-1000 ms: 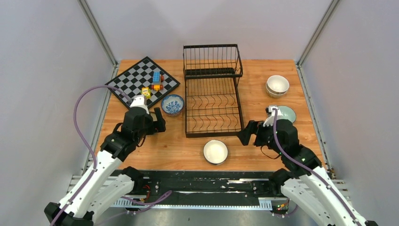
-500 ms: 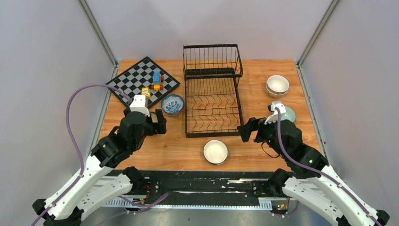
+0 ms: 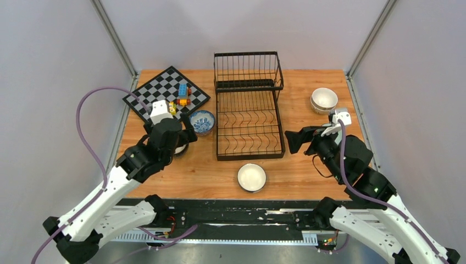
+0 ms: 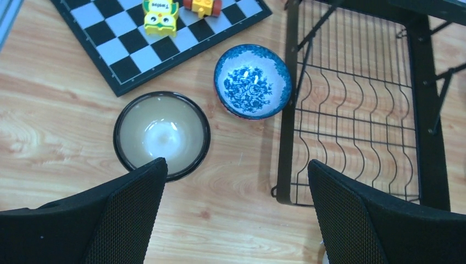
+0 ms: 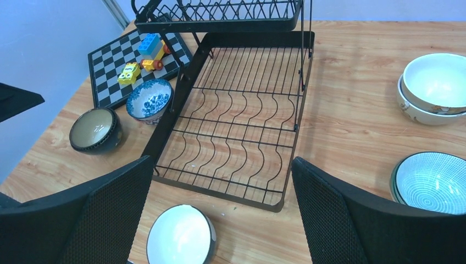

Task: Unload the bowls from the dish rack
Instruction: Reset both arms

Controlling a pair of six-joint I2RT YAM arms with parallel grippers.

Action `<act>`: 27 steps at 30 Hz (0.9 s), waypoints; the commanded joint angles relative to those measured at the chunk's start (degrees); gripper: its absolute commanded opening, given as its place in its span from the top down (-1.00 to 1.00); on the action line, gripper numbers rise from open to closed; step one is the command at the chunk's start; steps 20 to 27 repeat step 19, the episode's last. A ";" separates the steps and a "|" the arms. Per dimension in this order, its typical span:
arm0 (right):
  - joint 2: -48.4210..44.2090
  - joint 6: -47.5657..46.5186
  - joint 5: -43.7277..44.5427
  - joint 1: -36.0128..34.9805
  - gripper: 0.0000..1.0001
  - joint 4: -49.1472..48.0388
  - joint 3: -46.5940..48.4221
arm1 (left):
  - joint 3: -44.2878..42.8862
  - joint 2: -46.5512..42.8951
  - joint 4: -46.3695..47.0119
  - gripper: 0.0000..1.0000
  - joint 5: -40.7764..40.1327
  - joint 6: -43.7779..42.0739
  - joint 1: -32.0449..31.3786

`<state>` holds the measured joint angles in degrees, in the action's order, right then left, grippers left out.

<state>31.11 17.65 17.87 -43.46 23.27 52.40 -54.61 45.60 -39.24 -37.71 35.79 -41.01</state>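
A rectangular table point(image 3: 308, 176) of warm, grained wood carried everything. Near its middle stood the dish rack point(image 3: 248, 85), black wire on a heavier black frame, with a flat floor of wavy divider wires and a taller basket of thin upright bars at the far end. To its left, at the far left of the table, lay a chessboard point(image 3: 159, 91), a flat matte square turned cornerwise.

The left gripper point(image 4: 236, 170) hung high over the wood between the board and the rack. Its two black, mesh-textured fingers were spread wide with nothing between them. The right gripper point(image 5: 221, 162) hung by the rack's right side, spread just as wide and likewise holding nothing.

The bowls in view all sat on the table around the rack, outside its wires. Two smooth cream-white bowls point(image 3: 324, 99) were nested at the far right. Nearer, on the same side, was a pale blue-green bowl point(image 5: 431, 184) with fine radiating lines inside. A glossy white bowl with a dark rim point(image 3: 251, 177) sat just off the rack's near edge. Just left of the rack stood a bowl with a blue floral pattern on white point(image 3: 201, 121). Beside it, under the left gripper, was a dark-rimmed bowl with a shiny beige inside point(image 4: 162, 135).

Small plastic toy blocks point(image 3: 181, 93), blue, red and yellow, sat on the board's right-hand part.
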 commanded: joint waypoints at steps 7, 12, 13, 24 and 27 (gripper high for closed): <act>-1.79 5.04 -0.06 -0.69 -0.99 -7.18 -4.29 | -5.62 1.98 -3.62 -1.00 2.02 -1.33 -0.38; -1.60 5.08 1.32 -0.74 -0.99 -11.57 -6.39 | 0.22 -4.56 3.70 -1.00 3.78 -5.13 -0.38; -1.85 5.10 2.39 -0.72 -0.99 -11.58 -6.69 | -0.02 -5.10 3.42 -1.00 3.78 -5.79 -0.38; 0.25 0.84 4.03 -0.68 -0.99 -6.78 -4.57 | -3.34 -5.52 2.95 -1.00 1.30 -11.37 -0.38; 0.25 0.84 4.03 -0.68 -0.99 -6.78 -4.57 | -3.34 -5.52 2.95 -1.00 1.30 -11.37 -0.38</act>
